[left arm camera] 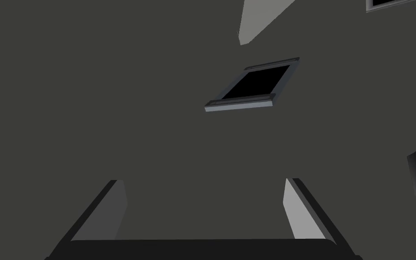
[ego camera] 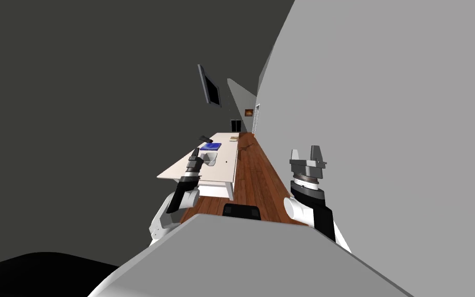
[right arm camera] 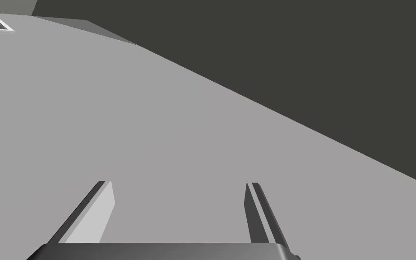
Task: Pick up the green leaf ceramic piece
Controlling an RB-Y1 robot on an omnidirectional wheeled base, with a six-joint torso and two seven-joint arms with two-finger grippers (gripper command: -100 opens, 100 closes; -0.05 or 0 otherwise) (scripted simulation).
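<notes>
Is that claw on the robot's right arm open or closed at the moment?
Open. The right gripper has its two fingers standing well apart in the right wrist view, with nothing held between them.

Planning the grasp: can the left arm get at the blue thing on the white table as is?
Probably not yet: the left gripper, open, points up at the dark wall, and the blue thing lies farther along the white table. A grey-white bowl stands between.

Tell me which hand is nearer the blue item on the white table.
Left. The left hand is at the near end of the table, just short of the blue item; the right hand is across the wood floor, by the grey wall.
</notes>
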